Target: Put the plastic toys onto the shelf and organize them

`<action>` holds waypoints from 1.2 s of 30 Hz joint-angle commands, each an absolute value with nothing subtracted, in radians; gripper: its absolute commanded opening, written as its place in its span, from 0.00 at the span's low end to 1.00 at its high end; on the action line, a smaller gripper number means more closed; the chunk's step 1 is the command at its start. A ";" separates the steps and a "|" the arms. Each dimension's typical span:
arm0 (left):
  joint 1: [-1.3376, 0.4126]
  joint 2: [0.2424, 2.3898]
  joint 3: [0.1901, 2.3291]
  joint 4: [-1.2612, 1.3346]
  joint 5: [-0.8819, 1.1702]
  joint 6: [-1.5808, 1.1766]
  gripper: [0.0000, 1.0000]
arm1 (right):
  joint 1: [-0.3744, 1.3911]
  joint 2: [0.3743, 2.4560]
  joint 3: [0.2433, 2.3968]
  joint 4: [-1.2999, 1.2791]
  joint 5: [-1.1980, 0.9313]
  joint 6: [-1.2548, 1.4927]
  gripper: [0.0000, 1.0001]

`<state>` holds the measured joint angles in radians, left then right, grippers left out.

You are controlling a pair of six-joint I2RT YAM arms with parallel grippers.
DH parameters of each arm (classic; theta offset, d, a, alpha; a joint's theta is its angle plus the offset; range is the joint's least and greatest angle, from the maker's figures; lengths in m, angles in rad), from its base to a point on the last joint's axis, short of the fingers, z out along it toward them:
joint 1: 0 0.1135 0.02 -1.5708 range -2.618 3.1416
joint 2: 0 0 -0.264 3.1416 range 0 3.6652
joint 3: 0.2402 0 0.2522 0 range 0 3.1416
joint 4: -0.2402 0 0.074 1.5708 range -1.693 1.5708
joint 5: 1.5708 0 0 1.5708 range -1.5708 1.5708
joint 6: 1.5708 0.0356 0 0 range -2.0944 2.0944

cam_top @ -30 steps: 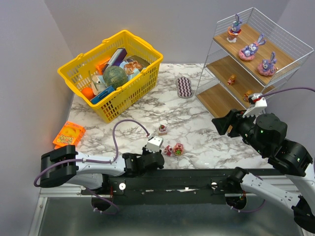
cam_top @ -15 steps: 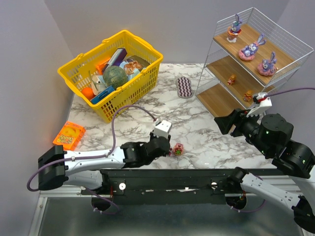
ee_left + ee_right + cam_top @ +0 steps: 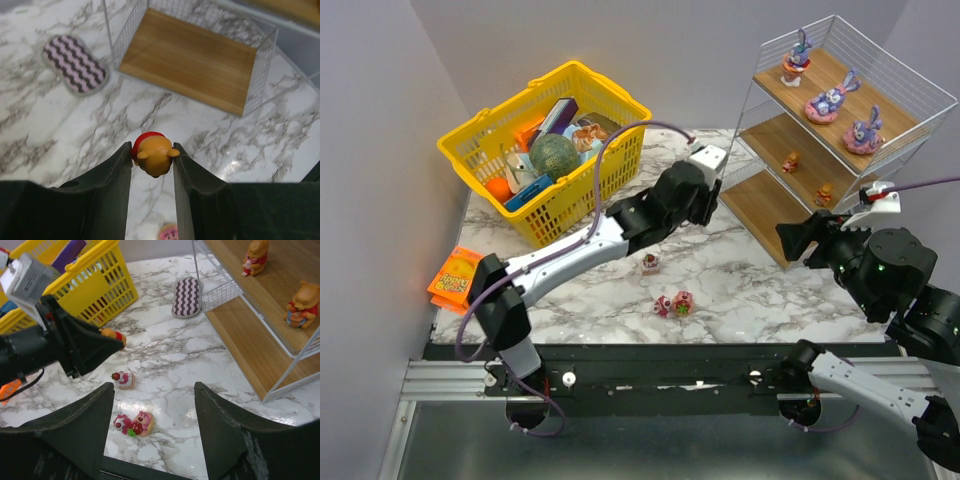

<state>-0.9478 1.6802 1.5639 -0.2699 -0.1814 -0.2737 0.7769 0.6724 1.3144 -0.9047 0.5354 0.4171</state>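
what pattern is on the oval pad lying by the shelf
Dark purple and pale pink zigzag stripes on the oval pad. It shows best in the left wrist view.

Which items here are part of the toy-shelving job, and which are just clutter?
Job: shelf; three purple bunnies on its top tier; two orange bears on the middle tier; third bear in the left gripper; three pink toys on the table.
Lying about: yellow basket with its contents; purple zigzag pad; orange packet.
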 commanded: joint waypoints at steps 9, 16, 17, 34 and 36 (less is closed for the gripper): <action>-0.897 2.048 2.040 -0.160 0.029 -0.104 0.00 | 0.775 0.630 1.374 -0.946 0.759 0.405 0.74; -0.884 2.147 2.121 -0.051 0.026 -0.097 0.00 | 0.775 0.606 1.381 -0.948 0.761 0.411 0.74; -0.876 2.158 2.129 -0.032 0.040 -0.100 0.00 | 0.775 0.604 1.379 -0.948 0.758 0.411 0.74; -0.825 2.306 2.235 0.055 0.136 -0.069 0.00 | 0.775 0.486 1.344 -0.997 0.750 0.479 0.73; -0.824 2.313 2.240 0.066 0.133 -0.069 0.00 | 0.775 0.477 1.336 -0.999 0.747 0.491 0.73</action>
<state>-0.8215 2.2845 2.2032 0.0025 0.0952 -0.0925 0.7769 0.4973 1.3548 -0.9691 0.7250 0.4568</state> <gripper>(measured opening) 0.425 0.736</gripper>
